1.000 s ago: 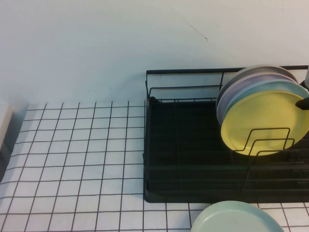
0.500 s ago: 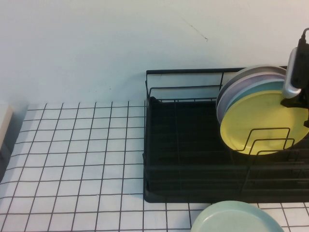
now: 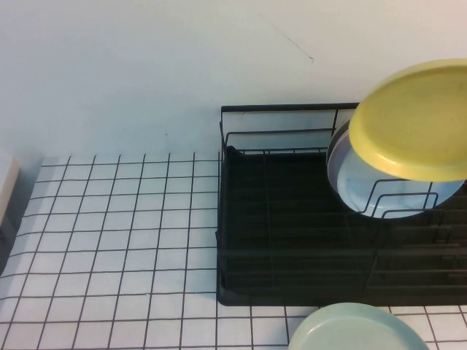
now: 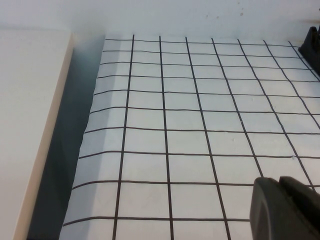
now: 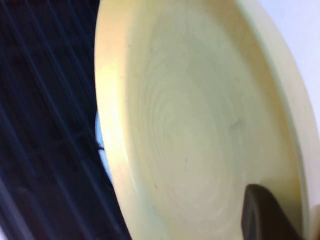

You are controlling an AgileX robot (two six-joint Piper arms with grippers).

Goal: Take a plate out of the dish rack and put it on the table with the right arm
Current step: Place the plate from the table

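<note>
The pale-yellow plate [image 3: 412, 120] hangs in the air above the right end of the black dish rack [image 3: 292, 240], tilted with its underside toward the high camera. It fills the right wrist view [image 5: 200, 125], with the rack's wires [image 5: 45, 100] dark beyond it. My right gripper [image 5: 272, 212] is shut on the plate's rim; one dark finger [image 5: 260, 215] lies on the plate's face. The plate hides the gripper in the high view. My left gripper [image 4: 280, 190] is shut and empty, low over the gridded table [image 4: 190, 115], and is out of the high view.
A light-blue plate [image 3: 379, 182] and further plates behind it stand upright in the rack's loop dividers. A pale-green plate [image 3: 357, 332] lies on the table [image 3: 109, 233] in front of the rack. A cream block [image 4: 30, 125] borders the table's left edge.
The yellow plate has risen out of the rack's dividers and tilted over, baring the light-blue plate behind it. The right arm seen half a second ago is now hidden.
</note>
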